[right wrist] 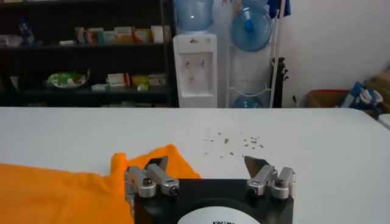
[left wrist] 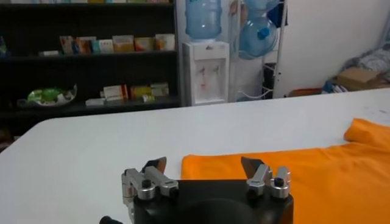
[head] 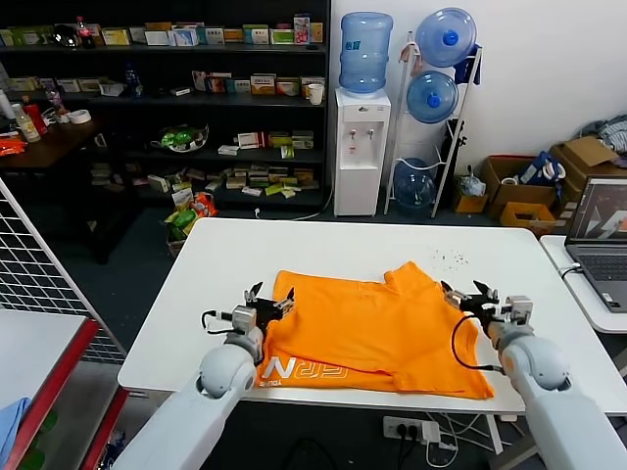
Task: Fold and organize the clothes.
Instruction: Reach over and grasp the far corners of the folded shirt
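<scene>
Under the left pincer (head: pixel 268 302) the orange T-shirt (head: pixel 377 328) hides its near-left corner behind the arm, and the white lettering (head: pixel 306 369) by that wrist runs partly under the forearm and reads upside down, too small to make out in full. In the left wrist view the T-shirt (left wrist: pixel 317 182) runs out of the picture past the pincer (left wrist: pixel 204 165), and the pincer body covers its near edge. Beside the right pincer (right wrist: pixel 206 164) the T-shirt (right wrist: pixel 67 192) is cut off by the picture's edge, and the dark specks (right wrist: pixel 234 141) on the table (right wrist: pixel 317 146) beyond are too small to identify.
</scene>
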Robot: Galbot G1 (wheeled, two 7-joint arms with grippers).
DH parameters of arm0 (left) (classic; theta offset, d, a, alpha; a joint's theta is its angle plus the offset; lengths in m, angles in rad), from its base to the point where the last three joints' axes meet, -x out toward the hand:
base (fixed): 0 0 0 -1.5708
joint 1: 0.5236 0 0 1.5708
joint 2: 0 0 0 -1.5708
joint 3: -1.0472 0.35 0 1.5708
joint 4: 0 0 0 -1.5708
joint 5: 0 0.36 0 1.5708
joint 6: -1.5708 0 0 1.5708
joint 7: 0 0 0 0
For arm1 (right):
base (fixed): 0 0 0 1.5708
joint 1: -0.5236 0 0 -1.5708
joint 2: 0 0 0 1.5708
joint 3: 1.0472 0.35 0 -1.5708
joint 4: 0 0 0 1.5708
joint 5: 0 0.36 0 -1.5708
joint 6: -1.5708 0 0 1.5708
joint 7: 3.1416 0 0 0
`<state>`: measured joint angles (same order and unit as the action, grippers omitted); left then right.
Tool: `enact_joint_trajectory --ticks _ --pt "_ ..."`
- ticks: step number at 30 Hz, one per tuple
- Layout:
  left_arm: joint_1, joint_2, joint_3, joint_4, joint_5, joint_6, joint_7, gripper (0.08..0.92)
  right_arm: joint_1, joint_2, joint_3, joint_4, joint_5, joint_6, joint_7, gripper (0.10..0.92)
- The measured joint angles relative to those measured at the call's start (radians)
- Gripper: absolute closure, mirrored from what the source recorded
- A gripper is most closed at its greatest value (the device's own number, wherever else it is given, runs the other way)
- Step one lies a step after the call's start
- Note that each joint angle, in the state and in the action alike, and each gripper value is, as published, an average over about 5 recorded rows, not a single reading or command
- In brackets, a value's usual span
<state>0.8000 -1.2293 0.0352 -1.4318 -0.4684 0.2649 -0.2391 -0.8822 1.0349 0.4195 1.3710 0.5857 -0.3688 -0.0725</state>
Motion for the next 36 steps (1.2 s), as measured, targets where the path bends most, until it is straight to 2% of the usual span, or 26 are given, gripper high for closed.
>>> enact_joint_trajectory --ticks 12,15,19,27,36 --pt "-0.196 -0.101 0.024 0.283 -0.029 0.011 0.031 0.177 0.145 0.067 -0.052 -0.203 -0.058 -0.015 -0.065 0.206" --pt "-0.221 -0.118 0.023 0.336 -0.03 0.019 0.042 0.177 0.17 0.085 -0.061 -0.247 -0.078 -0.016 -0.077 0.25" --pt "-0.238 -0.129 0.029 0.38 -0.034 0.032 0.055 0.197 0.195 0.106 -0.073 -0.292 -0.101 -0.02 -0.088 0.364" --pt "-0.251 -0.134 0.038 0.419 -0.037 0.046 0.073 0.414 0.216 0.134 -0.088 -0.338 -0.129 -0.014 -0.095 0.59" --pt "-0.233 -0.116 0.039 0.403 -0.047 0.049 0.078 0.674 0.217 0.147 -0.089 -0.346 -0.128 -0.009 -0.085 0.848"
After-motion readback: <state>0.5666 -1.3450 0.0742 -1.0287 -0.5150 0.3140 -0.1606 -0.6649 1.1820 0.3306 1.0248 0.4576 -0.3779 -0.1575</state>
